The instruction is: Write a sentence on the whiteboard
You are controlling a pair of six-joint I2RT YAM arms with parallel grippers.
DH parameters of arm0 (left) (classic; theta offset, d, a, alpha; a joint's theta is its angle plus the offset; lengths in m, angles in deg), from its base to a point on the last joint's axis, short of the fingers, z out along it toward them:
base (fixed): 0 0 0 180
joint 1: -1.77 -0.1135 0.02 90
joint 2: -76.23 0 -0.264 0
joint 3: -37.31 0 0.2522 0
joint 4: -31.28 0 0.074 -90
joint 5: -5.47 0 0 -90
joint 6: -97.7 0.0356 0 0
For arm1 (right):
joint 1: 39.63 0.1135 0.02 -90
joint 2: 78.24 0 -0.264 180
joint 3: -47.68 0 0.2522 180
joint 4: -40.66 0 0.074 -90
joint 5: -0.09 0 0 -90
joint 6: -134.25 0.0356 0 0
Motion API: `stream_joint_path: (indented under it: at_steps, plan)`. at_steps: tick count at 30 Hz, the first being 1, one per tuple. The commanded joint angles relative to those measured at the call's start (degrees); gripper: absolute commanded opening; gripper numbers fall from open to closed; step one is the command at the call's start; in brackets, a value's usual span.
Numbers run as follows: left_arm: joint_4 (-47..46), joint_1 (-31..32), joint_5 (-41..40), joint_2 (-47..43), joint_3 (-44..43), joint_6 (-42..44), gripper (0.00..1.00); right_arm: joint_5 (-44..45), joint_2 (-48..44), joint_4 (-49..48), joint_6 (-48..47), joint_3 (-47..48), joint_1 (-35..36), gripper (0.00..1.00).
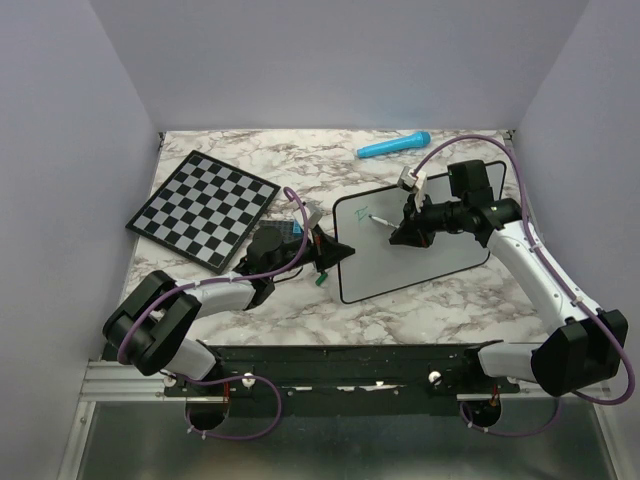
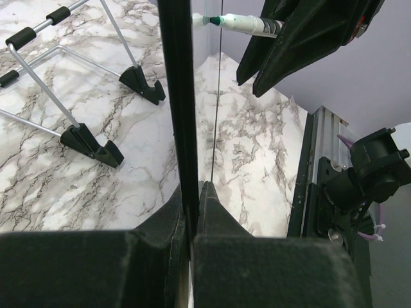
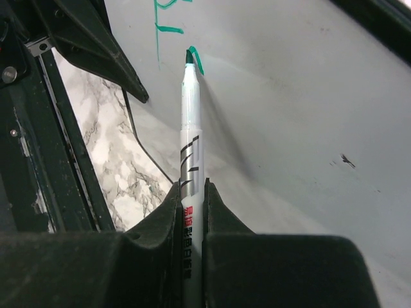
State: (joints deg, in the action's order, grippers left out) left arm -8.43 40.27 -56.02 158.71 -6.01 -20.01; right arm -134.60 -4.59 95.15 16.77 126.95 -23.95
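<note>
The whiteboard [image 1: 440, 262] stands tilted on the marble table, right of centre. My left gripper [image 1: 337, 252] is shut on its black left frame edge [image 2: 180, 96], jaws pinched on the rim [image 2: 191, 192]. My right gripper [image 1: 405, 232] is shut on a white marker [image 3: 191, 128], the barrel clamped between the fingers [image 3: 191, 189]. The marker's green tip [image 3: 190, 56] touches the board face [image 3: 308, 96]. Of the sentence, only a few teal-green strokes [image 3: 164, 25] show at the board's upper left [image 1: 362, 211]. The left wrist view also shows the marker [image 2: 247, 24] and the right gripper's fingers [image 2: 302, 38].
A black-and-white chessboard [image 1: 203, 208] lies at the back left. A blue marker-like object [image 1: 393, 146] rests near the back wall. A small green piece [image 1: 320, 281] lies by the board's lower left corner. Wire stand legs with black feet [image 2: 87, 141] are behind the board.
</note>
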Motion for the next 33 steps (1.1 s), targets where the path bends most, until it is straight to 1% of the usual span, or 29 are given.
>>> stream_joint_path:
  at_steps: [1, 11, 16, 30, 33]
  plan:
    - [2.9, 0.3, -2.1, 1.4, -1.0, 6.0, 0.0, -0.7, 1.0, 2.7, -2.0, 1.1, 0.0, 0.01]
    - [3.0, 0.3, -2.1, 1.5, -1.2, 6.0, 0.0, 1.4, 1.4, 4.1, -3.4, -0.2, 0.1, 0.01]
    - [3.0, 0.3, -2.0, 1.6, -1.1, 6.0, 0.0, 5.8, 0.1, 2.6, -1.1, 0.1, 0.1, 0.0]
    - [3.2, 0.3, -1.9, 1.8, -1.2, 6.2, 0.0, 6.6, -1.6, 0.8, 0.9, 1.2, -1.3, 0.0]
    - [3.2, 0.3, -1.9, 1.8, -1.1, 6.3, 0.0, 5.7, -1.3, 0.8, 0.8, 1.6, -1.2, 0.01]
